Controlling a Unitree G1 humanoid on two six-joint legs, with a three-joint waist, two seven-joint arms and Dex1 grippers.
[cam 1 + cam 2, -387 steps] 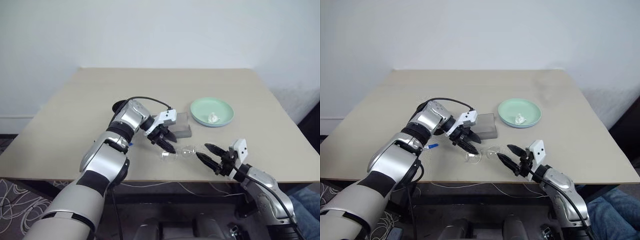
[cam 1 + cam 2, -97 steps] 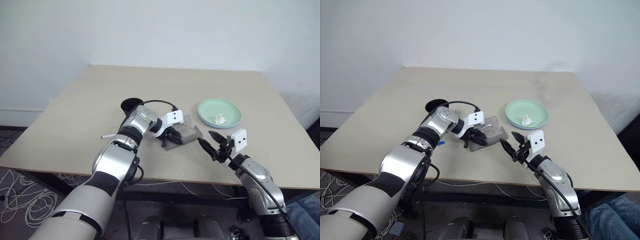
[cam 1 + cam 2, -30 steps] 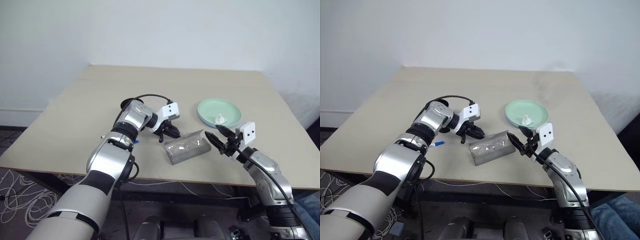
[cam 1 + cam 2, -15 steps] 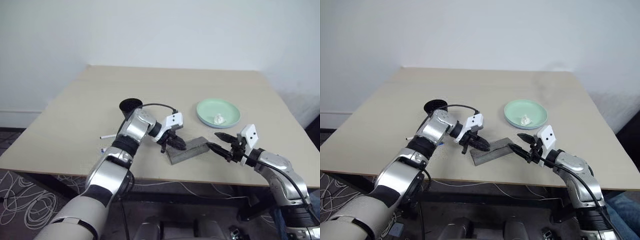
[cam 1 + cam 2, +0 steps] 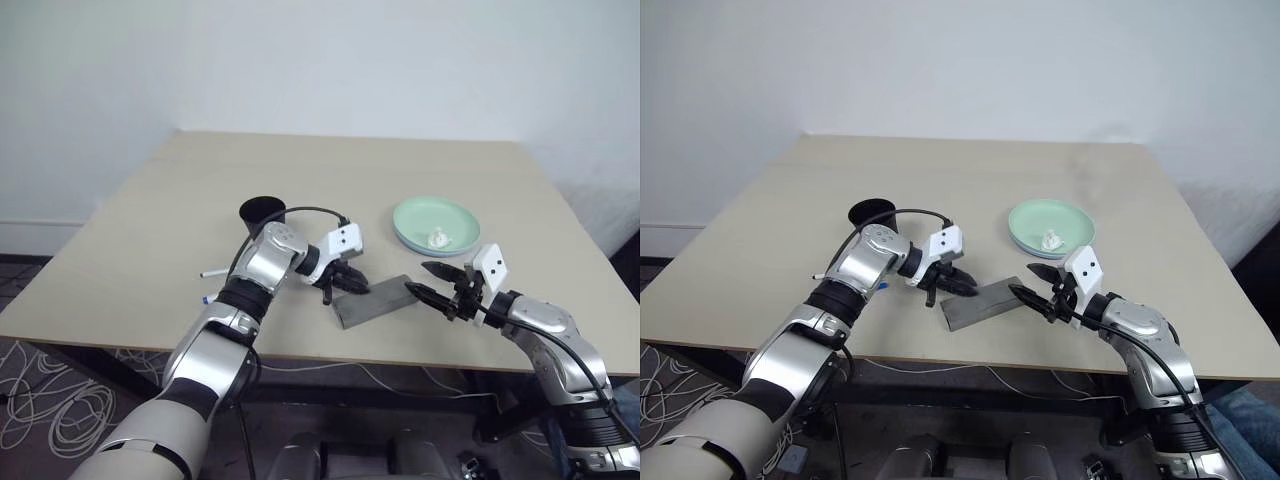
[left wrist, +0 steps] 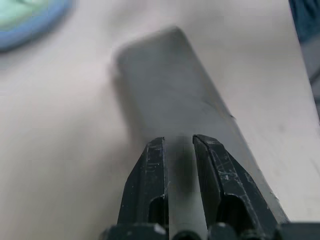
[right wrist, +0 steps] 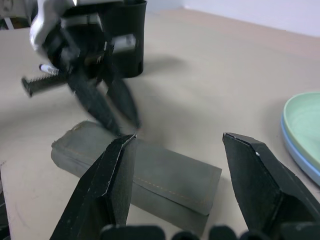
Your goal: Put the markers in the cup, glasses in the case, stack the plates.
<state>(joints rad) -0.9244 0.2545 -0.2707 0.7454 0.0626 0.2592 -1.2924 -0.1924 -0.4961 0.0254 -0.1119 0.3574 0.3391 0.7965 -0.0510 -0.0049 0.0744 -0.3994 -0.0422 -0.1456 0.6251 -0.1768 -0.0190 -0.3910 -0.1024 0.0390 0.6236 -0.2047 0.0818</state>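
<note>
Here, closed case on table, scrap in green plate.

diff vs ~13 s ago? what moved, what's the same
The clear plastic glasses that lay loose on the table have gone into the flat grey rectangular case, which is now closed and has shifted nearer the table's front edge. The left claw rests on it, nearly shut; the right claw stands open at its end. The mint green plate and black cup are unmoved.

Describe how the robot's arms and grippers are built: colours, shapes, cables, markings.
Both arms wear glossy silver shells with black bands at the joints. A thin black cable loops over the left forearm. Each wrist carries a small white block with dark dots. The left gripper and right gripper each have two black, tapered, pointed fingers.
</note>
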